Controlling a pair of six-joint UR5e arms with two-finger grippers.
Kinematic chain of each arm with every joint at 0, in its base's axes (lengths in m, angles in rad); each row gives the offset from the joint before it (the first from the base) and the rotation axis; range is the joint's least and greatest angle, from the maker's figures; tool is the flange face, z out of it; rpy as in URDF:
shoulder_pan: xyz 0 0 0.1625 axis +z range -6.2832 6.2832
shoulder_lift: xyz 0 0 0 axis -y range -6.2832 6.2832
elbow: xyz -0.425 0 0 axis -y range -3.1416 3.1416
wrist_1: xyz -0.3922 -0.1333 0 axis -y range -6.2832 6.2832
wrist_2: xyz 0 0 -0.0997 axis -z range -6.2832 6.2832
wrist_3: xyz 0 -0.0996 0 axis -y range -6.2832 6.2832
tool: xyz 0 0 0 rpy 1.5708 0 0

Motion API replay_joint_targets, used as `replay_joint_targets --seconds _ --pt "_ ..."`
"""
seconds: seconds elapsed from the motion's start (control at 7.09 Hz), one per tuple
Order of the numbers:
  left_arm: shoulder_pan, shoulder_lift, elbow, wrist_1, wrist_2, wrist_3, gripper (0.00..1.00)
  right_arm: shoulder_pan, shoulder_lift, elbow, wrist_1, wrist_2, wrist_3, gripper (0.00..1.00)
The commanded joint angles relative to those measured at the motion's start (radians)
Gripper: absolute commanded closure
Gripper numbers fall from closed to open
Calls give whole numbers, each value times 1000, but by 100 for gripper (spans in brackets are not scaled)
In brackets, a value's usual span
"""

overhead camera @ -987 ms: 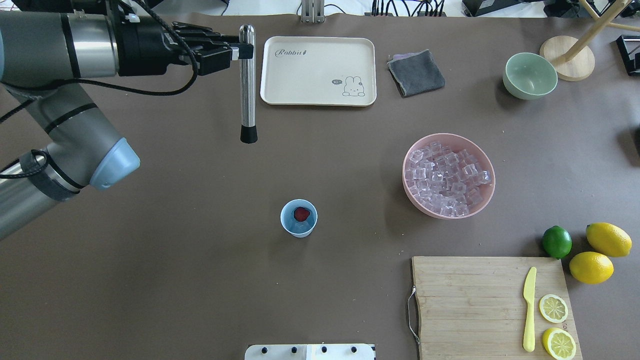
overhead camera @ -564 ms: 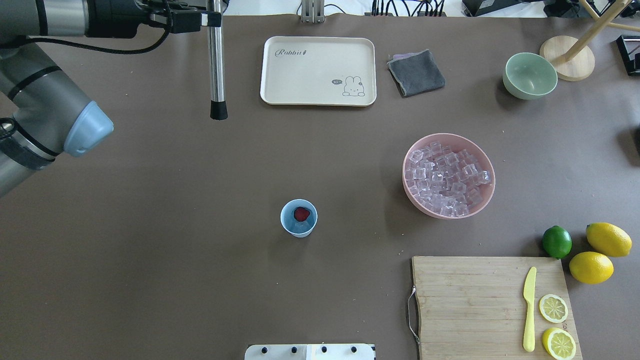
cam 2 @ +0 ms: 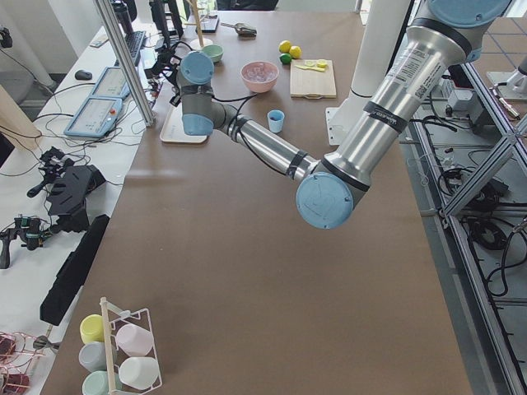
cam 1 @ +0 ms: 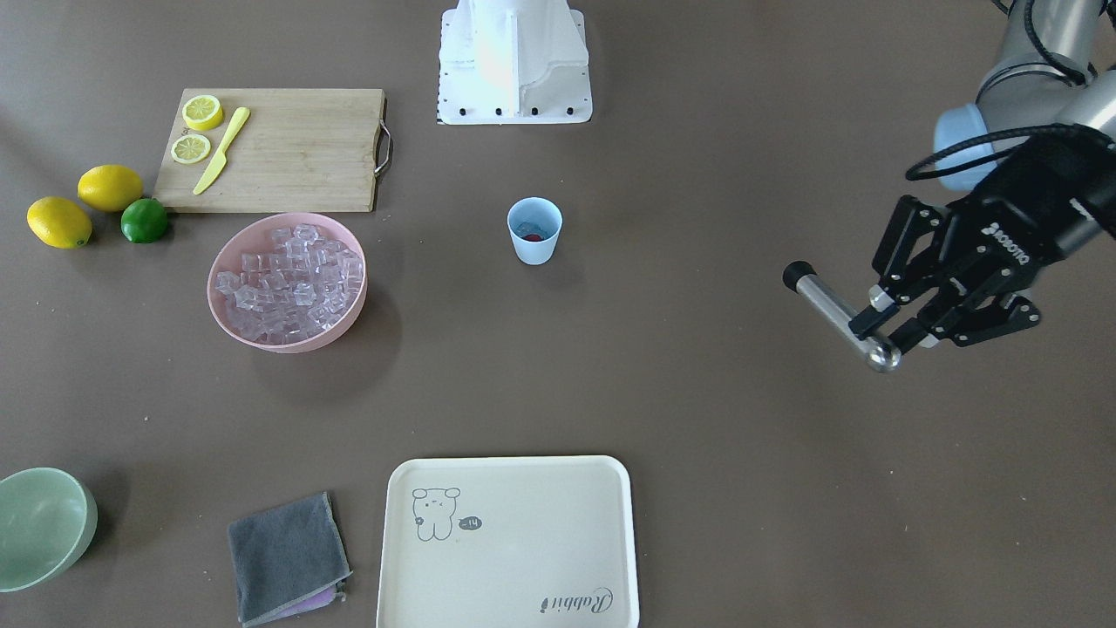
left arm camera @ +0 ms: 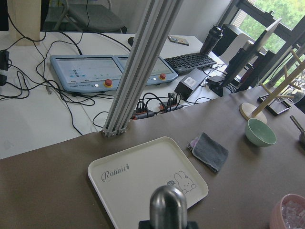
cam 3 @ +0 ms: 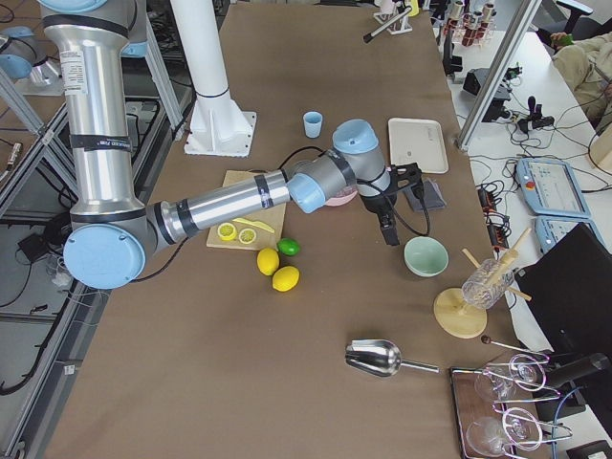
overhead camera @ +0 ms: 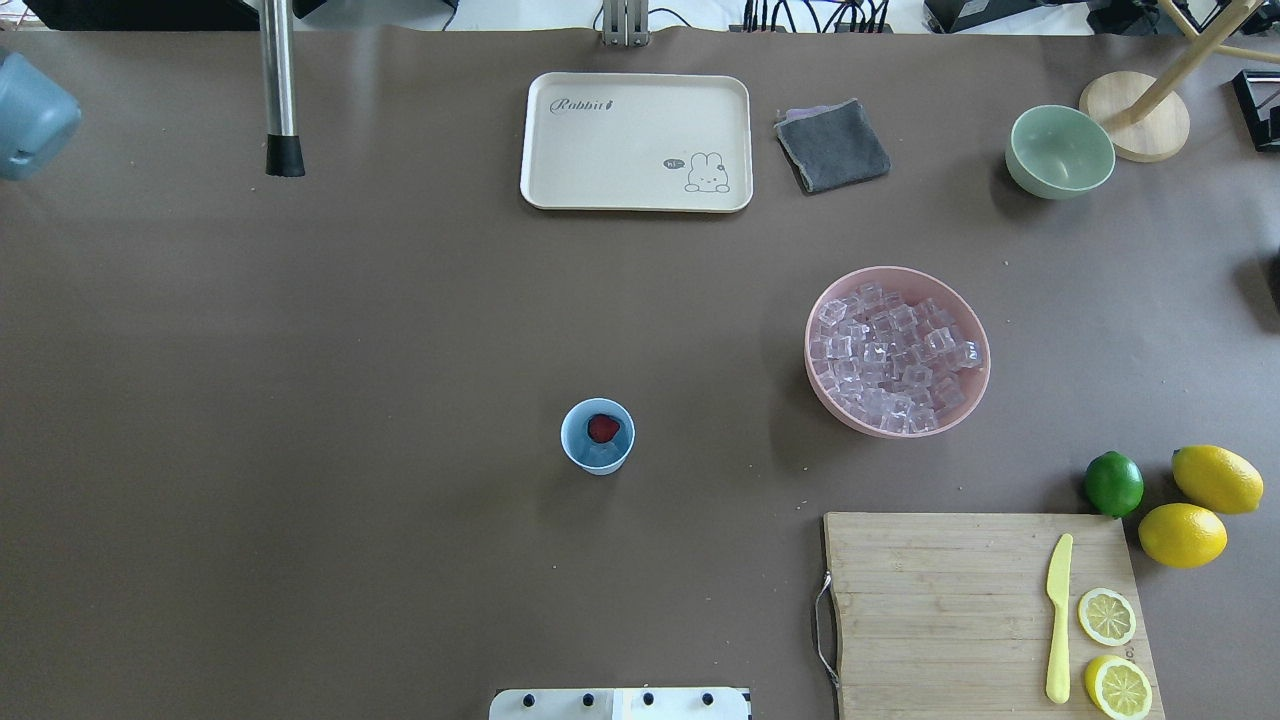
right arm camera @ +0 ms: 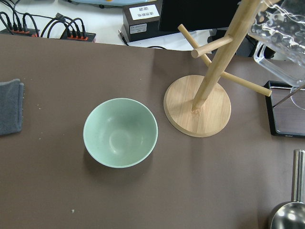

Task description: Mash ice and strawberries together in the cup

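The light blue cup (overhead camera: pixel 598 443) (cam 1: pixel 534 234) stands mid-table with the red strawberry (overhead camera: pixel 602 428) (cam 1: pixel 533 235) inside it. Ice (overhead camera: pixel 890 360) (cam 1: pixel 288 283) fills the pink bowl (overhead camera: pixel 810 355) (cam 1: pixel 288 342) to its right. My left gripper (cam 1: pixel 882 333) is shut on the rounded end of a steel muddler (cam 1: pixel 824 301) (overhead camera: pixel 278 90) (left arm camera: pixel 167 207), held in the air near the table's far left corner, well away from the cup. In the overhead view only the muddler shows, black tip toward me. My right gripper (cam 3: pixel 388 228) hovers near the green bowl, fully open.
A cream tray (overhead camera: pixel 636 140), a grey cloth (overhead camera: pixel 832 145), a green bowl (overhead camera: pixel 1060 150) (right arm camera: pixel 120 132) and a wooden stand (overhead camera: pixel 1134 115) line the far edge. The cutting board (overhead camera: pixel 940 600) with knife and lemon slices, a lime (overhead camera: pixel 1114 483) and two lemons sit front right.
My left arm has swung left and toward the far edge with the muddler in its grip. The gripper has left the overhead view. Cup and bowls have not moved.
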State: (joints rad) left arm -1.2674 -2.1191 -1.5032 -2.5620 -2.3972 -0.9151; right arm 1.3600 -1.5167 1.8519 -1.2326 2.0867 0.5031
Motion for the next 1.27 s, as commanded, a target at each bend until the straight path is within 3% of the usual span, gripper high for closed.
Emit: replay_joint_targets --seconds 0.0,0.28,0.7,1.13 --pt "-114 -2 114 17 -123 2 100 -2 1 -7 1 -5 0 0" --pt "-209 -18 199 130 -195 24 100 -21 9 -13 1 -8 0 0" --pt "-325 -9 242 449 -264 376 100 -22 -6 -4 1 -5 5 0" --pt "-326 37 334 460 -264 499 100 -22 -23 0 1 6 28 0"
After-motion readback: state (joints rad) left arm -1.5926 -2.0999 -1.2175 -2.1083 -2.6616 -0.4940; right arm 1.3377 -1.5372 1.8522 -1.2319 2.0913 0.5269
